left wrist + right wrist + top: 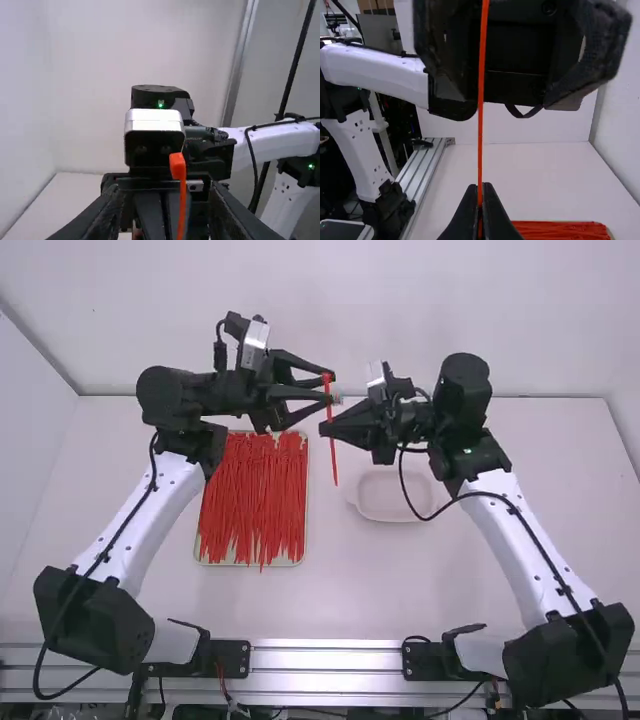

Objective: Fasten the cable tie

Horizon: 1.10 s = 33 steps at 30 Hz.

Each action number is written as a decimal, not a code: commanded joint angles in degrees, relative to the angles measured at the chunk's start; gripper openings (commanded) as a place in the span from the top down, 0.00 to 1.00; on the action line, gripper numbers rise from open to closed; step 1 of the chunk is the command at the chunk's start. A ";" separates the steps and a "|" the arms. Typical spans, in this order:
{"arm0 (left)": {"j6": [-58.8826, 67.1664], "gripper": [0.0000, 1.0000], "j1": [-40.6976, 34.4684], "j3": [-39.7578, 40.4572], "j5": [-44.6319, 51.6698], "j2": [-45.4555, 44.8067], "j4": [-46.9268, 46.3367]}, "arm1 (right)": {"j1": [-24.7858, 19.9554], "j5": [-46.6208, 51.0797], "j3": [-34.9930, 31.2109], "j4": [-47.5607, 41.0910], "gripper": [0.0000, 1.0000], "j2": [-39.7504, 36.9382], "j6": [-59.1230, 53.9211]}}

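Above white table [500, 570], near middle of far edge: holding red cable tie [331, 455] upright, off the table, in right end effector [327, 428] clenched on it. Straddling its top with left end effector [322, 382], released, fingers wide apart.

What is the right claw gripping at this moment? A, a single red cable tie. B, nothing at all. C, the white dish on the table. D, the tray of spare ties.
A: the right claw is shut on a single red cable tie, which runs straight out from between its closed fingers.
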 commanded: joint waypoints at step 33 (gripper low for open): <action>-0.90 0.98 3.91 0.00 -3.67 -0.09 -14.86 | 0.11 3.06 0.31 0.02 0.02 0.13 0.26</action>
